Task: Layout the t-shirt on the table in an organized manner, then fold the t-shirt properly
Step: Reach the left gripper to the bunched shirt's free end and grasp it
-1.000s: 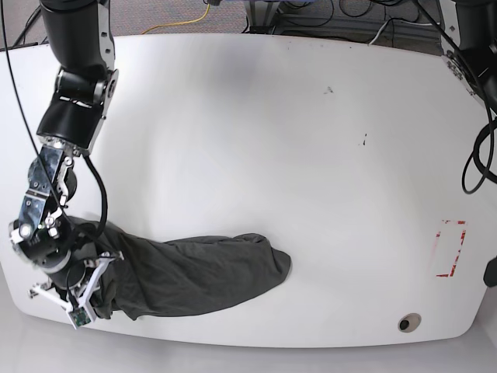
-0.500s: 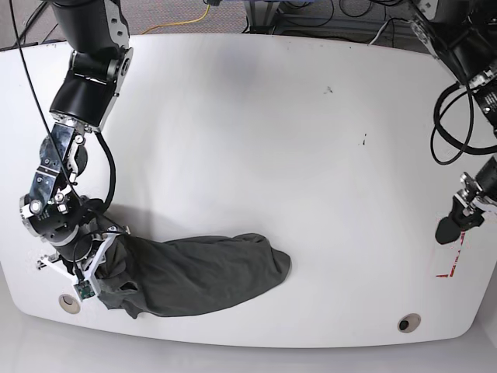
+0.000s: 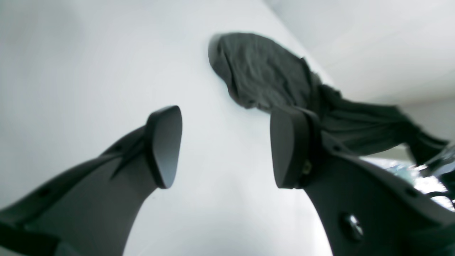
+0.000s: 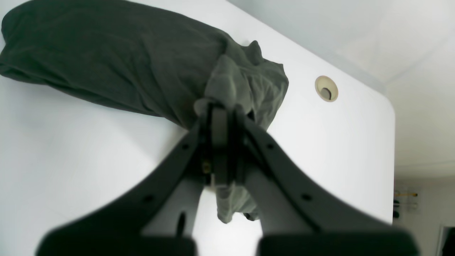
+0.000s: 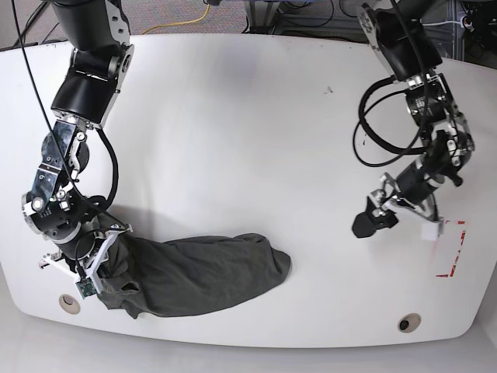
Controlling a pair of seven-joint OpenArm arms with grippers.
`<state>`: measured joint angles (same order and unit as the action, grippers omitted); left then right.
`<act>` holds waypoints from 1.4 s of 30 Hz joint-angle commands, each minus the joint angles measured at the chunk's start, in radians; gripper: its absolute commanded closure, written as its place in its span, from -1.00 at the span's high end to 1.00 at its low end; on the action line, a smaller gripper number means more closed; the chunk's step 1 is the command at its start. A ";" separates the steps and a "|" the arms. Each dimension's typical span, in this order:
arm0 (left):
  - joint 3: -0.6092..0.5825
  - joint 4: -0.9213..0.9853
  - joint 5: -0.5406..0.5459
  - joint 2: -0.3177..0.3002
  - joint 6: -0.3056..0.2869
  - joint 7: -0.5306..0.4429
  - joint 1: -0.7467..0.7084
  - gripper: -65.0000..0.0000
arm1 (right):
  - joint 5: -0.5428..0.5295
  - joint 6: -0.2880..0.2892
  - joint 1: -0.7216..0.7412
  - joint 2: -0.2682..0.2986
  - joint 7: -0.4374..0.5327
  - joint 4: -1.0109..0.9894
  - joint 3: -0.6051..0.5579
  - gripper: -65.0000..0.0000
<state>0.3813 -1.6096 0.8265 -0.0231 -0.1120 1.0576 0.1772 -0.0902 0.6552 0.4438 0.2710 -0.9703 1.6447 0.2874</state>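
The t-shirt, dark charcoal and bunched into a long roll, lies along the front left of the white table. My right gripper is at the roll's left end, shut on a fold of the cloth; the rest of the t-shirt stretches away beyond it. My left gripper hovers over bare table at the right, well apart from the shirt. Its jaws are open and empty, and the t-shirt lies farther off beyond the fingertips.
One grommet hole sits by the front left corner, also in the right wrist view; another grommet hole is front right. A red tape rectangle marks the right side. Cables hang from the left arm.
The left arm has swung in from the right edge toward the table's middle and its jaws have opened. The right gripper has shifted a little, uncovering the left grommet hole.
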 commanded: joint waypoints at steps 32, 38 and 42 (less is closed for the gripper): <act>-0.542 0.668 -0.250 0.180 0.343 -0.632 0.315 0.13 | -0.010 -0.001 0.011 0.011 0.027 0.021 0.005 -1.00; -0.628 0.800 -0.167 0.180 0.344 -0.748 0.379 0.13 | -0.010 -0.001 0.011 -0.005 0.027 0.021 0.006 -1.00; -0.671 0.895 -0.114 0.180 0.346 -0.821 0.427 0.13 | -0.010 -0.001 0.011 -0.006 0.027 0.021 0.006 -1.00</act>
<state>-0.2790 -0.7376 0.6899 0.1474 0.2432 0.2787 0.5522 -0.0906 0.6556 0.4252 0.2516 -0.9695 1.6466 0.2890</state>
